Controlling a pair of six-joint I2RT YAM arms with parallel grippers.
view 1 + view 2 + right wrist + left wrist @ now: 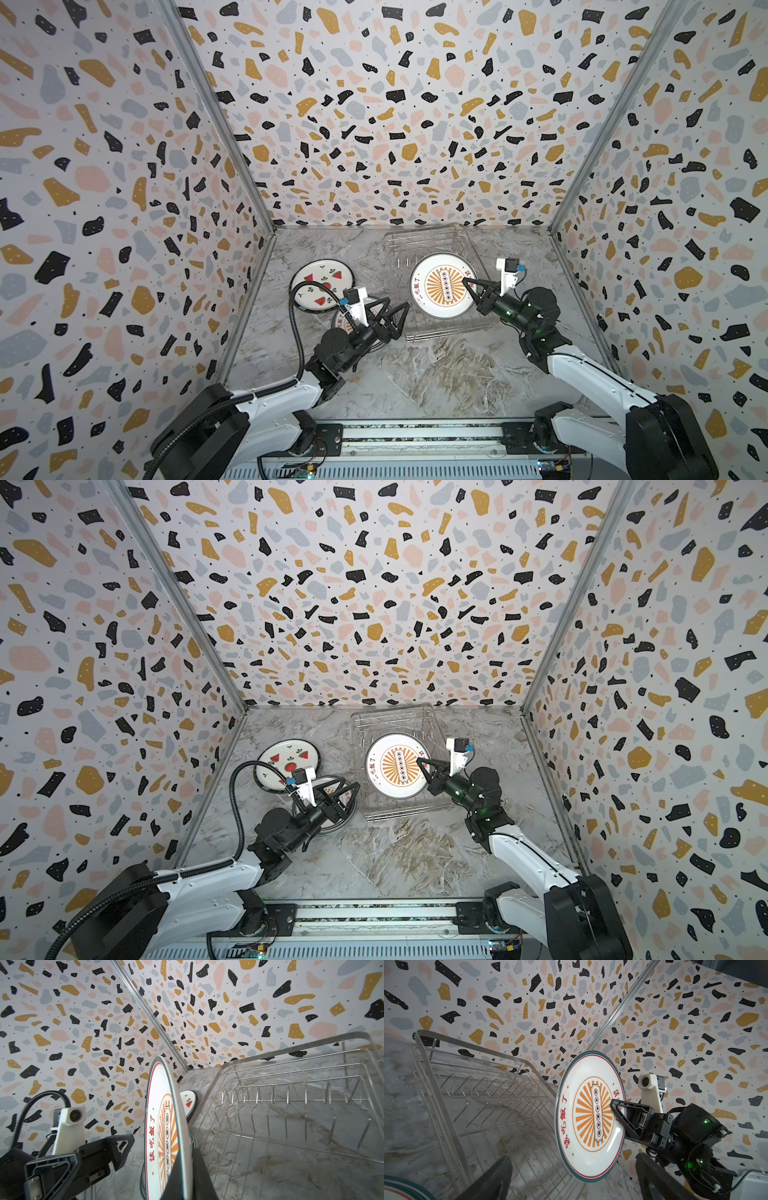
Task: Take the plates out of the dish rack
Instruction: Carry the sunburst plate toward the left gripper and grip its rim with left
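There is one dish rack. It is made of silver wire and sits on the far middle part of the table. Its far edge is close to the back wall, and its right side is well away from the right wall.

One sunburst plate is at the near end of the rack. It is tipped up on its edge, and its orange face is turned toward the left arm. The right gripper is pressed together on the right rim of this plate. One finger is on the front and one is on the back. I cannot tell if the bottom edge of the plate touches the wires. A row of short prongs runs across the rack on the far side of the plate.

One watermelon plate lies flat on the left of the table, near the left wall. Just beside it, on its near side, is one stack of sunburst plates, also lying flat. I can see a few rims, but the arm hides too much to count them.

The left gripper hangs over this stack. Its fingers are spread wide and it holds nothing.

Only a thin strip of table shows between the stack and the left edge of the rack. The near half of the table, between the two arms, is bare marble with lots of room.
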